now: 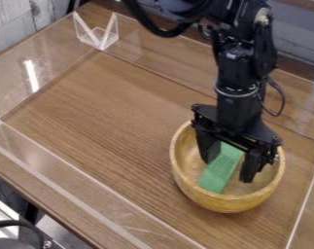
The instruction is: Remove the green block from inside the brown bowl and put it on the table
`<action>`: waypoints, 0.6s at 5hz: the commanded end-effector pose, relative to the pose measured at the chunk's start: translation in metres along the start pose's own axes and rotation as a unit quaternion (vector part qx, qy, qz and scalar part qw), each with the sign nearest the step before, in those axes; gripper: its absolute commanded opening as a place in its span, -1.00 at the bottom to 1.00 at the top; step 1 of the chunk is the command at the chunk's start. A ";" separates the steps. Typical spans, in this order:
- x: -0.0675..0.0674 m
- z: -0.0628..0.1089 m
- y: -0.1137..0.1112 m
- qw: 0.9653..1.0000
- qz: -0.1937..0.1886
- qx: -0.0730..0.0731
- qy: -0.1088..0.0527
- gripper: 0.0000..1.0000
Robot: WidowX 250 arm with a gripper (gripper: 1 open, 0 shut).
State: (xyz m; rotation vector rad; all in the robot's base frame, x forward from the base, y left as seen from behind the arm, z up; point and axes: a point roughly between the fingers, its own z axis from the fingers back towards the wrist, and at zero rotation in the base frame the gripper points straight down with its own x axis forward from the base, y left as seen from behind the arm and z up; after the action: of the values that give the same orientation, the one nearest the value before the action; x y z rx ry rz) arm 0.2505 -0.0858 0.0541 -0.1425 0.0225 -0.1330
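1. Green, solid and bright, the green block (221, 174) appears to us as a small flat bar, elongated and rectangular, with its upper end hidden behind the gripper.
2. We see the block lying inside the brown bowl (186, 175), tilted against the inner slope, its lower end towards the near rim.
3. We note that the bowl is round, light-brown wood with a thick rim and visible grain, and much wider than the block.
4. We find the bowl resting on the table (107, 107), a brown wood-grain top, towards its right near part.
5. We observe the gripper (229, 165), black, pointing straight down into the bowl from a dark upright arm (242, 68).
6. We read its jaws as spread wide apart, one finger (206, 154) to the left of the block and the other to its right, straddling the upper part.
7. We cannot tell whether either finger touches the block; the block is not lifted.
8. We see clear acrylic walls (49, 160) along the table's edges.
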 end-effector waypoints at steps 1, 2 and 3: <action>0.005 0.006 0.001 1.000 0.004 -0.005 -0.013 1.00; 0.005 -0.004 0.002 1.000 0.001 -0.004 -0.014 1.00; 0.004 -0.013 0.003 1.000 -0.001 -0.003 -0.014 1.00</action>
State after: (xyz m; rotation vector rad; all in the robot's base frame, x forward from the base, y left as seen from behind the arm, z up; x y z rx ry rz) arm 0.2489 -0.0838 0.0320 -0.1411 0.0309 -0.1310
